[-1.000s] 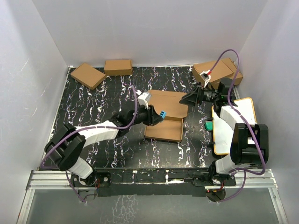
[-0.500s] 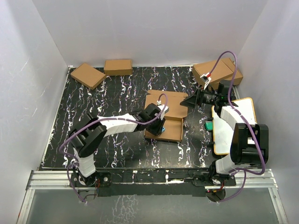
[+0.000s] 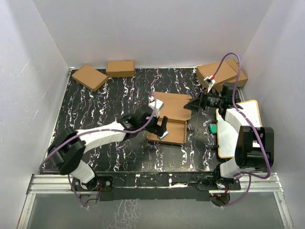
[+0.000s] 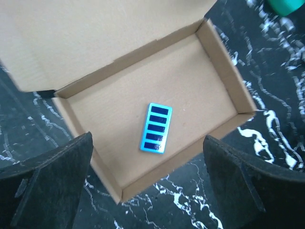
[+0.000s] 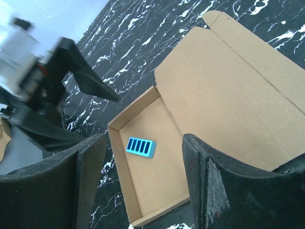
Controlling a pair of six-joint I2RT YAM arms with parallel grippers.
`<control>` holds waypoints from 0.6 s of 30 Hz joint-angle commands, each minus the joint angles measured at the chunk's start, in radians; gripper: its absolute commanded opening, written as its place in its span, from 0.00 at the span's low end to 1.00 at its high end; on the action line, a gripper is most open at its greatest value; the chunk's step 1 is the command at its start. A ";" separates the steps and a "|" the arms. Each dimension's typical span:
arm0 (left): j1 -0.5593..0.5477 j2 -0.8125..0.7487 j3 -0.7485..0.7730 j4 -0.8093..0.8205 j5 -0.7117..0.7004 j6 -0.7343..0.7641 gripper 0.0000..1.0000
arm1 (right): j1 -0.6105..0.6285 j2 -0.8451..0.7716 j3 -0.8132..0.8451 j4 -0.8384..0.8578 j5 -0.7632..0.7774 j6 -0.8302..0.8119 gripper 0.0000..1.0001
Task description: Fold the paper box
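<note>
The paper box [image 3: 174, 135] lies mid-table as an open brown tray, its lid [image 3: 174, 104] folded back flat toward the far side. On the tray floor [image 4: 190, 81] rests a small blue block [image 4: 156, 128] with dark stripes, which the right wrist view also shows as a blue block [image 5: 140, 146]. My left gripper [image 3: 162, 128] hovers over the tray's far-left part, open, with nothing between its fingers [image 4: 50, 186]. At the lid's right edge my right gripper [image 3: 193, 105] is open and empty, looking down on the tray [image 5: 162, 181].
Two small brown boxes [image 3: 89, 77] [image 3: 120, 68] sit at the back left. Two larger stacked boxes [image 3: 224, 72] stand at the back right. An orange-edged white board [image 3: 238, 129] lies along the right, a teal object [image 3: 213, 128] beside it. White walls surround the marbled black table.
My left gripper carried the blue block down into the tray, let it go and opened wide. The right arm barely moved.
</note>
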 commanded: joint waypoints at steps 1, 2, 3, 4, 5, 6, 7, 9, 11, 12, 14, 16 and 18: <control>0.050 -0.197 -0.121 0.208 -0.079 -0.055 0.97 | -0.004 -0.014 0.033 -0.019 0.025 -0.081 0.69; 0.083 -0.220 -0.144 0.231 -0.046 -0.068 0.97 | -0.004 -0.017 0.036 -0.031 0.032 -0.094 0.69; 0.126 -0.224 -0.159 0.250 0.011 -0.087 0.97 | -0.004 -0.017 0.040 -0.041 0.039 -0.108 0.69; 0.171 -0.252 -0.171 0.269 0.095 -0.111 0.97 | -0.005 -0.019 0.042 -0.048 0.046 -0.118 0.70; 0.219 -0.259 -0.181 0.288 0.157 -0.140 0.97 | -0.006 -0.019 0.044 -0.053 0.052 -0.125 0.70; 0.263 -0.258 -0.189 0.308 0.206 -0.172 0.97 | -0.007 -0.019 0.045 -0.060 0.055 -0.132 0.70; 0.301 -0.251 -0.188 0.321 0.248 -0.189 0.97 | -0.008 -0.018 0.046 -0.062 0.056 -0.136 0.70; 0.367 -0.209 -0.161 0.325 0.332 -0.219 0.97 | -0.009 -0.016 0.045 -0.064 0.055 -0.139 0.70; 0.418 -0.148 -0.115 0.312 0.395 -0.256 0.96 | -0.010 -0.013 0.047 -0.064 0.055 -0.141 0.70; 0.439 -0.113 -0.093 0.308 0.420 -0.272 0.95 | -0.011 -0.012 0.046 -0.065 0.057 -0.142 0.70; 0.479 -0.046 -0.047 0.311 0.473 -0.306 0.91 | -0.013 -0.010 0.046 -0.066 0.059 -0.144 0.70; 0.519 0.021 -0.011 0.335 0.539 -0.345 0.86 | -0.016 -0.010 0.045 -0.066 0.058 -0.146 0.70; 0.561 0.089 0.008 0.404 0.613 -0.399 0.79 | -0.019 -0.008 0.044 -0.066 0.058 -0.145 0.70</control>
